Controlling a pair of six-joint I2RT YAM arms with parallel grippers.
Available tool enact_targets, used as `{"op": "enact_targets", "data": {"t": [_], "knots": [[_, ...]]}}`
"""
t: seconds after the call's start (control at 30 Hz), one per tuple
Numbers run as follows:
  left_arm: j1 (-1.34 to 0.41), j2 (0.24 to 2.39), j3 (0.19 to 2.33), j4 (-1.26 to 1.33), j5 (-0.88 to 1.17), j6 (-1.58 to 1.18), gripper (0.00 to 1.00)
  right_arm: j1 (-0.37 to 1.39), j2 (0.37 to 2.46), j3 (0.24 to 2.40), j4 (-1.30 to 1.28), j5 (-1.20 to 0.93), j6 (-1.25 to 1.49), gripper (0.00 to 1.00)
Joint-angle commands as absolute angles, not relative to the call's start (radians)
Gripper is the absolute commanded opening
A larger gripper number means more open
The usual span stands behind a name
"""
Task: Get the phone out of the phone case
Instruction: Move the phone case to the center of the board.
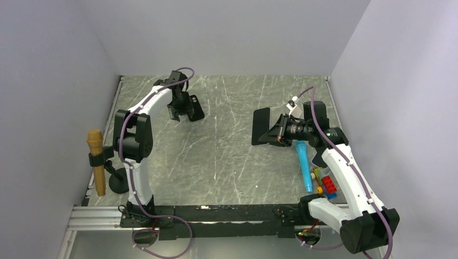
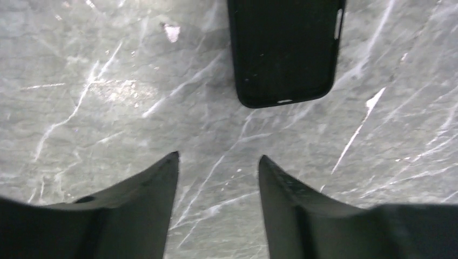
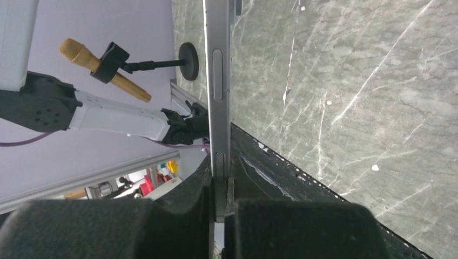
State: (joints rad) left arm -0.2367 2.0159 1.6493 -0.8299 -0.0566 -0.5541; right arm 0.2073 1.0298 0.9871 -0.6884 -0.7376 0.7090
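Observation:
The black phone case (image 2: 284, 51) lies flat on the marble table just ahead of my left gripper (image 2: 217, 159), which is open and empty above the bare table. In the top view the case (image 1: 196, 109) lies left of centre by the left gripper (image 1: 178, 112). My right gripper (image 3: 219, 183) is shut on the phone (image 3: 217, 81), seen edge-on as a thin grey slab with side buttons. In the top view the phone (image 1: 261, 125) is a dark slab held face up above the table by the right gripper (image 1: 278, 133), well apart from the case.
A tan microphone on a black stand (image 1: 96, 162) is at the left edge; it also shows in the right wrist view (image 3: 102, 54). A blue tool (image 1: 304, 164) and coloured bricks (image 1: 327, 183) lie near the right arm. Grey walls enclose the table.

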Motion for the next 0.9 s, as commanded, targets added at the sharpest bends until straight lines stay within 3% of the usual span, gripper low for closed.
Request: {"op": "enact_targets", "data": {"t": [0.0, 0.13, 0.3, 0.47, 0.87], "knots": [[-0.232, 2.088, 1.794, -0.816, 0.013, -0.528, 0.64, 0.204, 1.006, 1.024, -0.67, -0.766, 0.686, 0.0], [-0.23, 2.189, 1.925, -0.855, -0.041, -0.516, 0.56, 0.204, 1.029, 1.088, -0.742, -0.756, 0.635, 0.0], [-0.229, 2.316, 2.094, -0.971, -0.078, -0.506, 0.56, 0.204, 1.061, 1.151, -0.758, -0.763, 0.614, 0.0], [-0.224, 2.327, 2.062, -0.973, -0.09, -0.548, 0.53, 0.202, 1.074, 1.144, -0.755, -0.771, 0.611, 0.0], [-0.217, 2.382, 2.075, -1.047, -0.075, -0.591, 0.25, 0.199, 1.033, 1.109, -0.734, -0.756, 0.65, 0.0]]}}
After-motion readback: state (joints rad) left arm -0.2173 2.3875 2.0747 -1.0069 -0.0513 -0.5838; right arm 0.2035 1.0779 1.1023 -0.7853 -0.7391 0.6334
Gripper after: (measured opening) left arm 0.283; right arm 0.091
